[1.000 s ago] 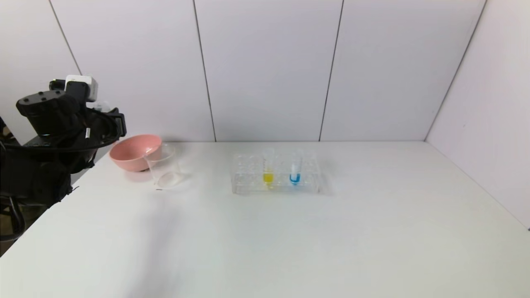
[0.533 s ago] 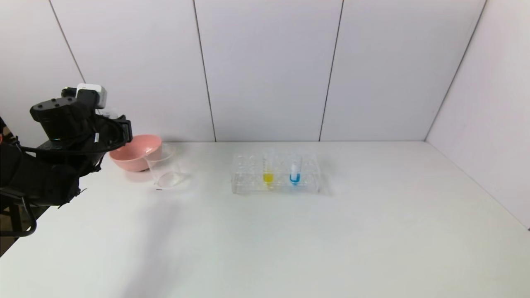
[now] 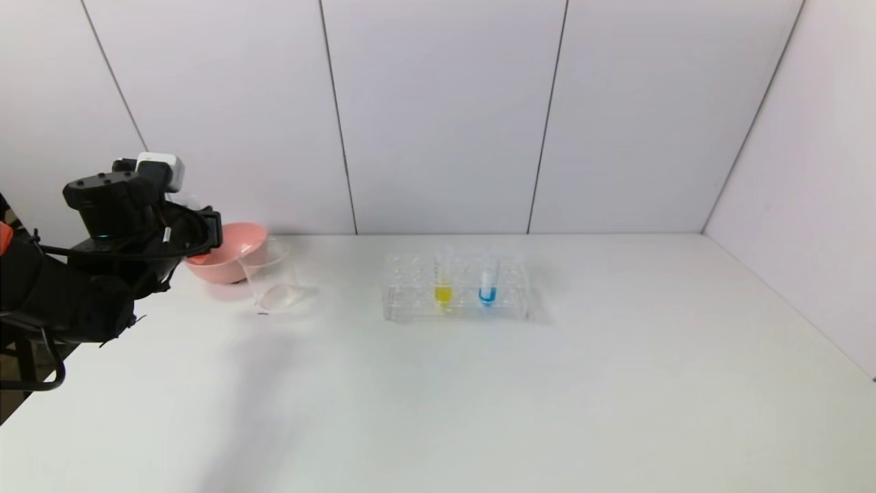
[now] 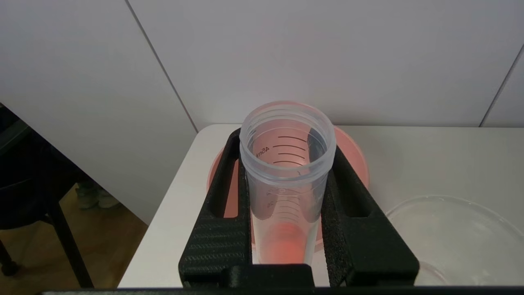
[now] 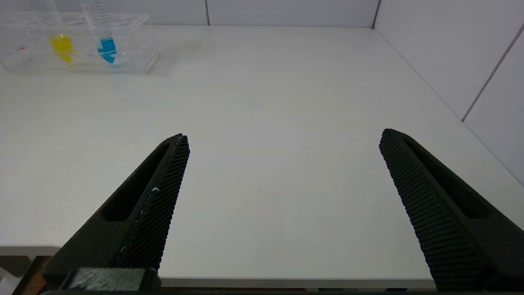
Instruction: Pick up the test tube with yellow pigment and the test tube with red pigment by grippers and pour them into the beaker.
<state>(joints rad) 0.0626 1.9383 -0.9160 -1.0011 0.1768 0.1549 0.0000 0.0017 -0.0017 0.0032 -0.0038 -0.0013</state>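
White panelled walls back a white table (image 3: 479,397) filling most of the head view. Clear tube rack (image 3: 456,287) sits centre frame, pink bowl (image 3: 222,252) at upper left w/ the beaker (image 3: 272,275) just beside it, nearer the frame's centre. Left gripper (image 4: 286,196) at far left of the head view, over the bowl, clamped on the test tube with red pigment (image 4: 286,180); wrist view shows a clear graduated tube, mouth toward the camera, reddish-orange at its tip. Right gripper (image 5: 282,172) out of the head view, held well above the table near its front edge, fingers wide apart, empty. Test tube with yellow pigment (image 3: 443,282) upright in the rack next to a blue-tipped tube (image 3: 487,282). Progress, judged: red tube picked, no colour visible in beaker, so neither pour looks done; yellow untouched.
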